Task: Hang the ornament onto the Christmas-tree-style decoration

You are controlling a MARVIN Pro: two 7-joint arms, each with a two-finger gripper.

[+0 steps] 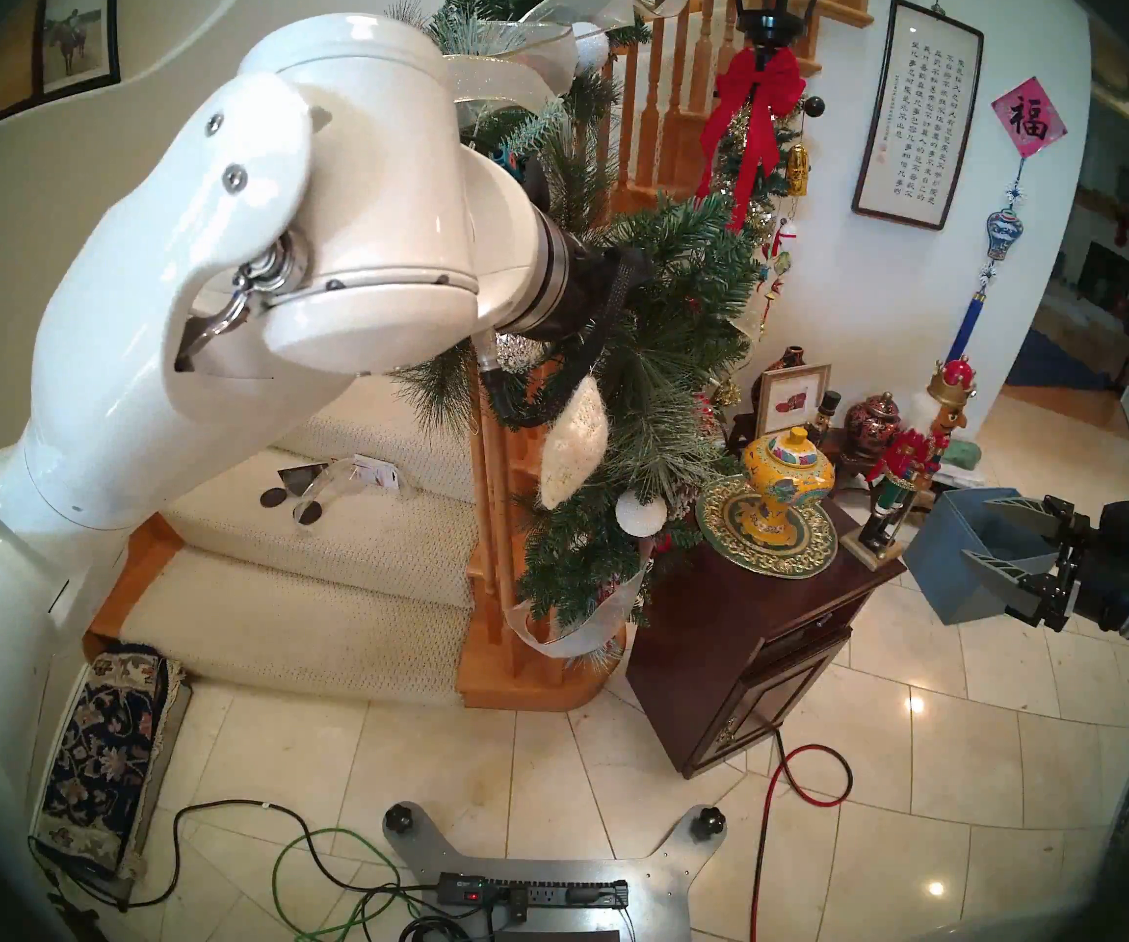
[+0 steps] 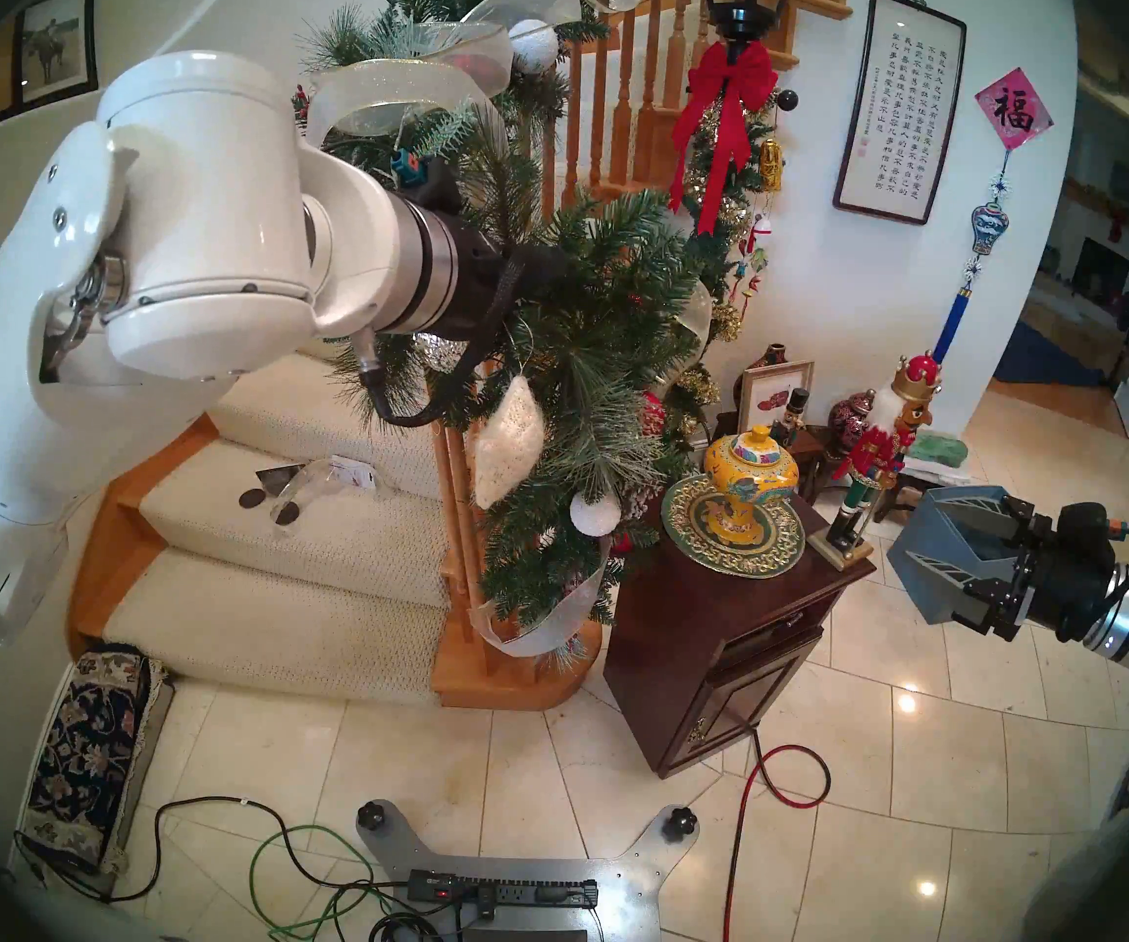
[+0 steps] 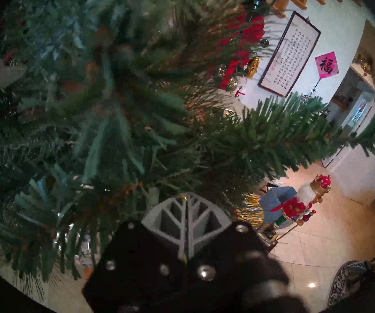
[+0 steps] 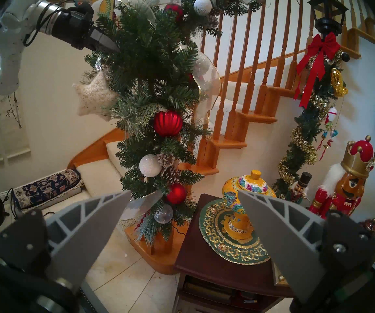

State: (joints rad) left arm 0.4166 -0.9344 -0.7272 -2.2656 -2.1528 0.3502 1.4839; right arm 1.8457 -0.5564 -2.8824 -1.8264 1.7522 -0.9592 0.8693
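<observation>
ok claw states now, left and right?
left claw: shut, apparently pinching the star ornament by its gold string, inside the garland.
right claw: open, holding nothing.

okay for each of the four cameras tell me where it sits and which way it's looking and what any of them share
Head pair: high, looking down at the garland on the stair post; left arm large, right gripper at the edge.
Left wrist: buried in needles, its shut left gripper pinching a gold string.
Right wrist: low at the side, facing the garland between open fingers.
Shared: white star, nutcracker.
</observation>
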